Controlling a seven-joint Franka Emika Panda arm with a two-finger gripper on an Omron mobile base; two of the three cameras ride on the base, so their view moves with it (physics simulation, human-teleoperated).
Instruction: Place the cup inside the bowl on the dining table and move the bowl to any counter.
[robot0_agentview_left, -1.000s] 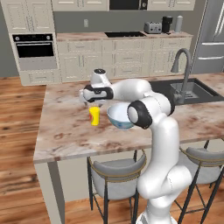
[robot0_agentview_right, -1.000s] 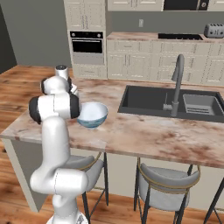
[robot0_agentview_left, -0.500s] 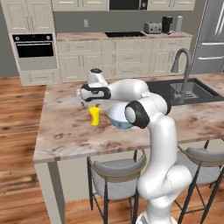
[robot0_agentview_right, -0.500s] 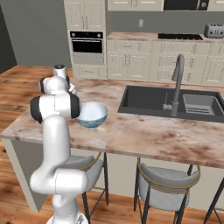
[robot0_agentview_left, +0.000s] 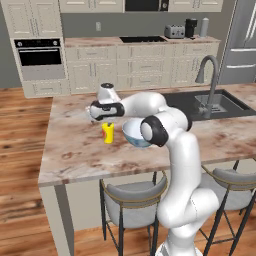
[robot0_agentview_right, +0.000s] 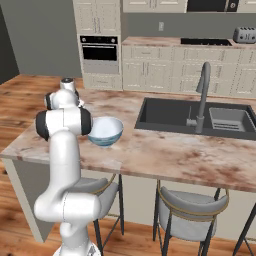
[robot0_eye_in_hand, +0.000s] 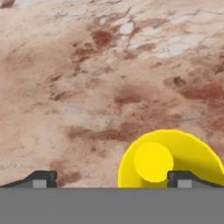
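Gripper (robot0_eye_in_hand: 111, 178) hung over dining table (robot0_agentview_left: 75, 150), jaws spread fully, holding nothing. Cup (robot0_eye_in_hand: 168, 159) sat off-centre under fingers, crowding one fingertip (robot0_eye_in_hand: 186, 178), other fingertip over bare stone. Bowl (robot0_agentview_left: 135, 134) stood just beside cup. Risk: straight descent from this offset likely put fingertip on rim, tipping or shoving cup.

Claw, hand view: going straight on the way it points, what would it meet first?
Probably the cup, under the open claw but off toward one fingertip; dead centre lies bare dining table. Depth is unclear.
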